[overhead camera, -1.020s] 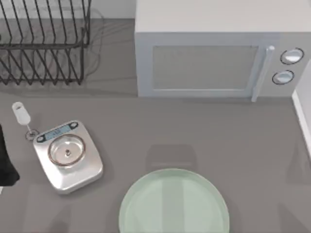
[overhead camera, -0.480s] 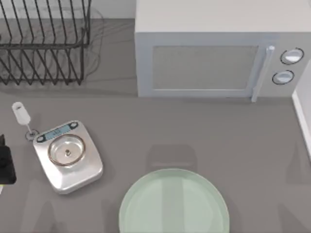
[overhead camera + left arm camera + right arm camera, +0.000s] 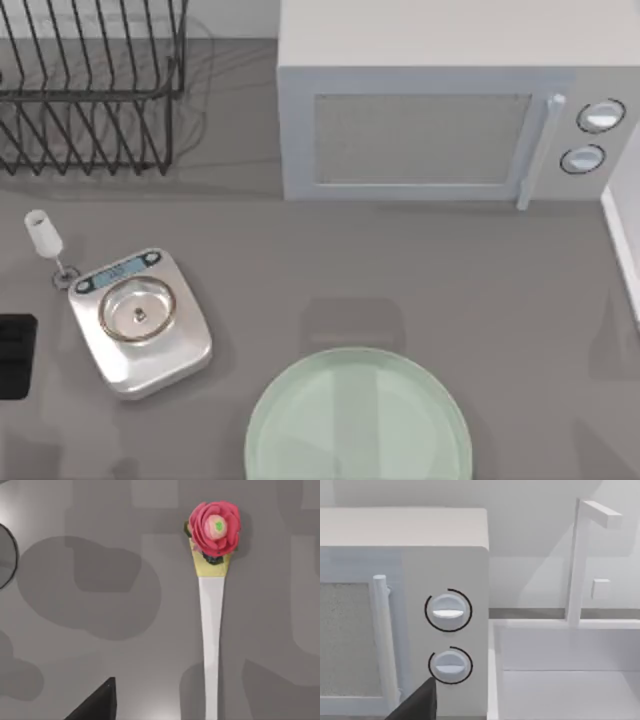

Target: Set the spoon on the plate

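Observation:
The pale mint-green plate lies at the table's front middle with nothing on it. My left gripper is a black block at the left edge, left of the scale and far from the plate. A dark corner of it shows in the left wrist view. Under it lies a slim white handle tipped with a red rose. The handle's other end runs out of the picture, so I cannot tell whether this is the spoon. A dark corner of my right gripper faces the microwave's knobs.
A silver kitchen scale stands left of the plate. A small white stick with a thin stem lies behind it. A black wire dish rack fills the back left, a grey microwave the back right. A white sink stands beside the microwave.
My left arm has slid toward the table's front along the left edge and shows lower and shorter in the top view. Plate, scale and white stick have not moved.

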